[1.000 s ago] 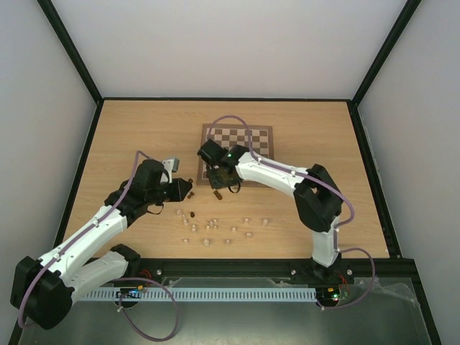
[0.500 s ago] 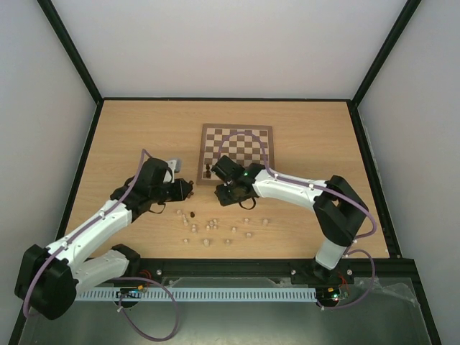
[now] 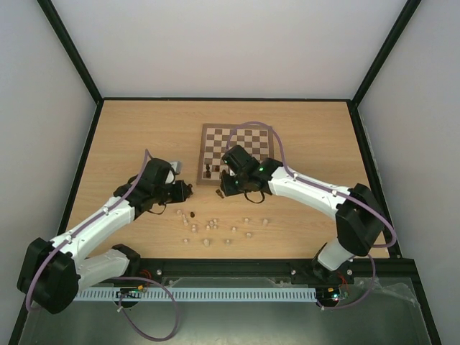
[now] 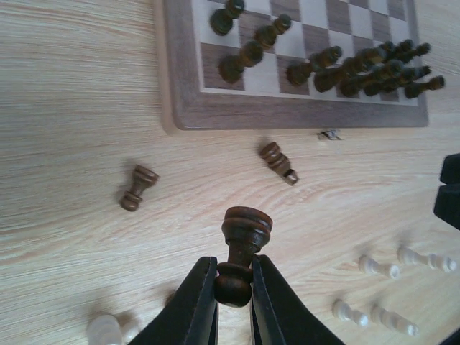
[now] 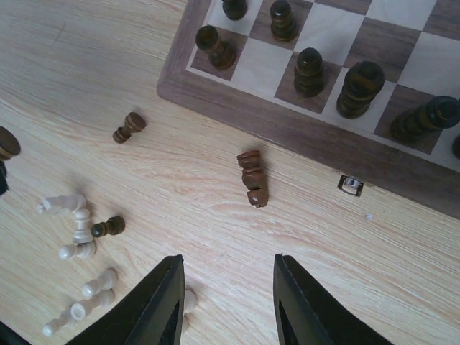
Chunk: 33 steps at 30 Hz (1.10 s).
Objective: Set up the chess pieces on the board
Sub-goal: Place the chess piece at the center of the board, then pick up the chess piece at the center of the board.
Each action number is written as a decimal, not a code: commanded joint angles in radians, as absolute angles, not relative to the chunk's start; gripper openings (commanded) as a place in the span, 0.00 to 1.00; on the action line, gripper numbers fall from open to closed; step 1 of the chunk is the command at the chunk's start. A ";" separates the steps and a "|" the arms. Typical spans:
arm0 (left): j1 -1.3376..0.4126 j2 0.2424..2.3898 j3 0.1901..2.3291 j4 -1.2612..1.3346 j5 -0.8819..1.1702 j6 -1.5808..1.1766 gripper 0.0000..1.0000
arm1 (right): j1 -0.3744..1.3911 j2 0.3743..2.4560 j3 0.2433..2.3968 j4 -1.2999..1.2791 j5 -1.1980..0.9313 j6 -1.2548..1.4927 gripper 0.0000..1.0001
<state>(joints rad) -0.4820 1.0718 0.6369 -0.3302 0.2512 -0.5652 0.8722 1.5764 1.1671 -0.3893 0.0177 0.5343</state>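
Tabletop (image 4: 72, 108); pawn (image 4: 246, 230) (base beyond left gripper (image 4: 233, 267))

Chessboard (image 3: 248, 135): one. Dark chessmen (image 4: 241, 62) on its squares: about ten, far cluster too tight to tally. Loose dark chessmen (image 5: 252, 178) off it: four, counting one held pawn (image 4: 244, 237). Pale chessmen (image 5: 63, 204): roughly a dozen. Small square tag (image 5: 349, 185): one.

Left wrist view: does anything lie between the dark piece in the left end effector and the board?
Yes: a toppled dark piece lies on the table between the held piece in the left end effector and the board frame. Another fallen piece lies further left, off that line.
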 commanded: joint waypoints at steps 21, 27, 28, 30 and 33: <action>-0.299 1.019 0.526 -0.233 0.048 -0.700 0.11 | 0.914 1.797 1.148 -0.319 0.066 0.467 0.31; -0.238 1.067 0.478 -0.175 0.096 -0.703 0.12 | 0.914 1.834 1.170 -0.308 0.092 0.471 0.33; -0.231 1.075 0.471 -0.163 0.108 -0.704 0.12 | 0.913 1.840 1.174 -0.308 0.100 0.472 0.34; -0.222 1.091 0.457 -0.148 0.117 -0.704 0.13 | 0.914 1.853 1.185 -0.309 0.106 0.469 0.35; -0.211 1.107 0.430 -0.123 0.134 -0.710 0.13 | 0.913 1.876 1.201 -0.308 0.104 0.465 0.35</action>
<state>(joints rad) -0.2264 1.0878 0.4622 -0.1764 0.0956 -0.6994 0.9096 1.8412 1.1633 -0.3065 0.0795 0.4755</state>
